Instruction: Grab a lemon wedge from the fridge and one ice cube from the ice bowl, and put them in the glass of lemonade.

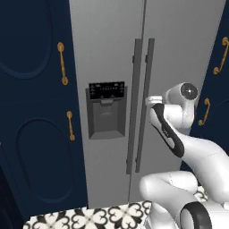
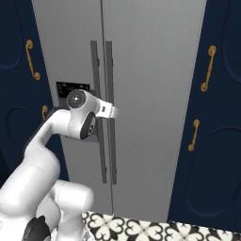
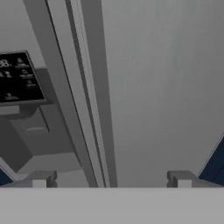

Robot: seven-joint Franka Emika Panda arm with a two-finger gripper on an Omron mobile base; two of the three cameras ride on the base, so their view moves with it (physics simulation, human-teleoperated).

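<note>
Two small grey fingers (image 3: 39, 179) spread wide, holding nothing, just before the closed tall light-grey fridge (image 3: 148, 87). Best centred on the right door's dark vertical bar handle (image 2: 111, 113) before closing, then pulled steadily outward.

Flat, even rendered light, no glare. Fridge (image 1: 112, 53) doors show soft vertical shading. Navy cabinets (image 1: 31, 112) read dark. Hand view dimmer, slightly soft; base views sharp, undistorted.

Saw a matt, smooth light-grey fridge (image 1: 112, 53) like brushed metal, darker grey bar handles (image 1: 139, 105) and a glossy black dispenser panel (image 1: 106, 90). Noted matt navy cabinet doors (image 1: 33, 112) with shiny gold, brass-like handles (image 1: 62, 63), and smooth patterned black-and-white floor tiles (image 1: 89, 218).
</note>
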